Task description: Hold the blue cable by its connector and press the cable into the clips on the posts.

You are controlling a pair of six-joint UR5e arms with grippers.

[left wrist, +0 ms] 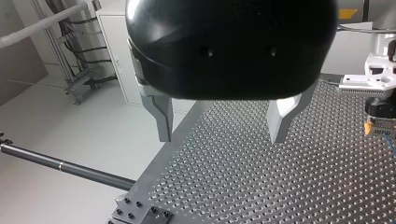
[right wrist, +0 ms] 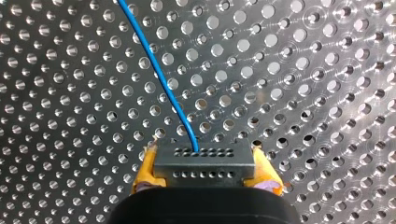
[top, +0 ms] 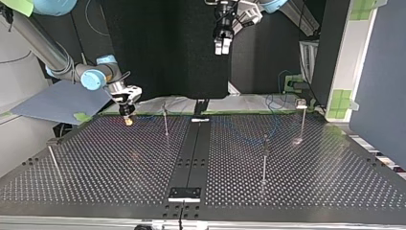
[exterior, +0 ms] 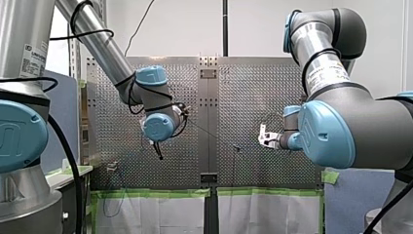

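Right tool (right wrist: pixel 204 159): clenched on the connector (right wrist: pixel 204 168), with the yellow pads (right wrist: pixel 145 170) bearing on its two short ends.

Connector: dark grey block, long axis crosswise, running pad to pad. Rows of small holes show on the two faces in sight. Its rear is hidden by the tool body.

Blue cable (right wrist: pixel 159 77): thin single strand, bright blue. It leaves the connector's front face near the middle, points ahead of the tool, then bends gently to one side over the perforated worktop (right wrist: pixel 303 93). Its far end is cut off at the frame edge.

Top view: the right tool sits low over the worktop's far left part, near a thin upright post (top: pixel 165 120). Other posts stand at mid right (top: pixel 264 160), far right (top: pixel 301 120) and near left (top: pixel 52 160). The clips on the post tops are too small to make out. Here the cable is only a faint blue trace on the worktop, and I cannot tell whether it sits in any clip.

Left tool (left wrist: pixel 222 133): released, metal fingers (left wrist: pixel 161 112) wide apart. It hangs high above the worktop, well apart from the connector.
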